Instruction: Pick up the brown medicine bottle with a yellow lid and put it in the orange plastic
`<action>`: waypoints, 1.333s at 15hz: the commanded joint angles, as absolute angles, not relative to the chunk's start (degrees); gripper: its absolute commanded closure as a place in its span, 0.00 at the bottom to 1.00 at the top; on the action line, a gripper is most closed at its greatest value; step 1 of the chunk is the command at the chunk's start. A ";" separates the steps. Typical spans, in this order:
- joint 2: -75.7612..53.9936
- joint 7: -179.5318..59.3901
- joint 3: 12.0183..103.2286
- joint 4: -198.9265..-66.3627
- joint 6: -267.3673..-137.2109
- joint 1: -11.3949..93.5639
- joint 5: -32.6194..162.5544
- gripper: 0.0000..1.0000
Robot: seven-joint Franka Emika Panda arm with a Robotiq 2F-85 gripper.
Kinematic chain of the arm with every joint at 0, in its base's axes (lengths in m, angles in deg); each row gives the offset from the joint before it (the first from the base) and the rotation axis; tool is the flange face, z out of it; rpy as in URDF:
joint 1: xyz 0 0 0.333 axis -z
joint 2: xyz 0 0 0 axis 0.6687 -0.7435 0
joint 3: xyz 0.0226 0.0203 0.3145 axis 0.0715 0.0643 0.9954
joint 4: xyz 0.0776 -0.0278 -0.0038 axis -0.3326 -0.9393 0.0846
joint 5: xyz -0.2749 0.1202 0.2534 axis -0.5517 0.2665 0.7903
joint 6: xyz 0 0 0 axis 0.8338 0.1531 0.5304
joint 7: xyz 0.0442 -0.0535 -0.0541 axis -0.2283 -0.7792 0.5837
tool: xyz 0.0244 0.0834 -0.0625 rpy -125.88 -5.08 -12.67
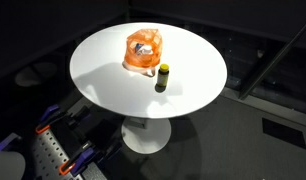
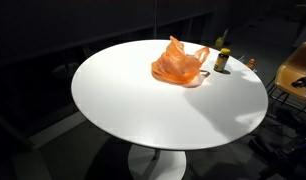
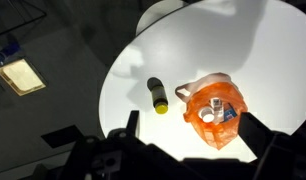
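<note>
The small dark brown cylindrical medicine bottle (image 1: 163, 80) with round yellow lid (image 1: 164, 68) stands upright on the round white counter (image 1: 103, 70) just beside the crinkly orange plastic bag (image 1: 143, 52); judged light, rigid, slick, best gripped mid-body; fingers (image 3: 258, 135) spread, empty.

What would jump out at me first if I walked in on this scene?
The orange plastic stands out most: crinkly and translucent, it sits near the middle of the round white table, bright against the dark room. Just beside it, not touching, stands the much smaller brown medicine bottle with its yellow lid. The wrist view looks down into the orange plastic and shows some pale things already inside.
</note>
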State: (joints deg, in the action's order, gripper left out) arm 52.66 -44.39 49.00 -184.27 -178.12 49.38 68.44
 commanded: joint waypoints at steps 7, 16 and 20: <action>30.47 -54.00 53.91 -167.51 -182.36 46.99 69.75 0.00; 9.33 -56.15 53.79 -157.72 -184.73 47.53 71.00 0.00; 3.33 -55.96 53.80 -155.34 -185.42 48.05 71.80 0.00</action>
State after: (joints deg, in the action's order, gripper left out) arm 7.31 -55.67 53.69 -158.96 -185.72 47.32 70.50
